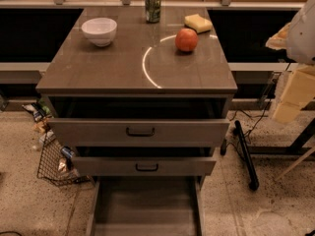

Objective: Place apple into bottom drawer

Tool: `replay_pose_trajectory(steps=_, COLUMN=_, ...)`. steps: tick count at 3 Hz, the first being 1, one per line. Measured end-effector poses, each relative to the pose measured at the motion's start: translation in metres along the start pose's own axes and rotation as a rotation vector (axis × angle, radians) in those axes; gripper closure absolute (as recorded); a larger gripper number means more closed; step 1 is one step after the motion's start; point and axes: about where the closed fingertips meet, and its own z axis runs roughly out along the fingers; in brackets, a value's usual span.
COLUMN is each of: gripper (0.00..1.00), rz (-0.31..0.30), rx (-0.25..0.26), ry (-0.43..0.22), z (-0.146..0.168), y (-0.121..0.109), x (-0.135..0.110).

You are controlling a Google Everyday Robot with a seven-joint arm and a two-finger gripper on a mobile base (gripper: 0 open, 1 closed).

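The apple [186, 39], round and red-orange, sits on the right part of the brown cabinet top [113, 65], just in front of a yellow sponge [198, 22]. The bottom drawer [145, 203] is pulled far out at the foot of the cabinet, and its flat floor shows nothing in it. My gripper [279, 37] is at the right edge of the view, beside the cabinet and well to the right of the apple, well above its height. It touches nothing. The rest of the arm [298, 90] rises above it.
A white bowl [99, 30] stands at the top's back left and a green can [152, 5] at the back middle. The two upper drawers [140, 131] with dark handles are partly pulled out. A wire basket [54, 163] with rubbish is on the floor left, a black bar [246, 154] right.
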Motion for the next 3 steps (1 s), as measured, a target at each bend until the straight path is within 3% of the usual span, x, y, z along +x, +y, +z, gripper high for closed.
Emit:
replay_pose_trajectory(steps=1, gripper=0.00, rz=0.000, rx=0.000, ry=0.000, z=0.000, y=0.000, x=0.000)
replay_pose_trajectory(steps=2, gripper=0.00, rz=0.055, rx=0.029, ry=-0.033, z=0.004, y=-0.019, x=-0.012)
replay_pose_trajectory(steps=3, gripper=0.00, rz=0.234, rx=0.130, ry=-0.138, z=0.028, y=-0.099, x=-0.024)
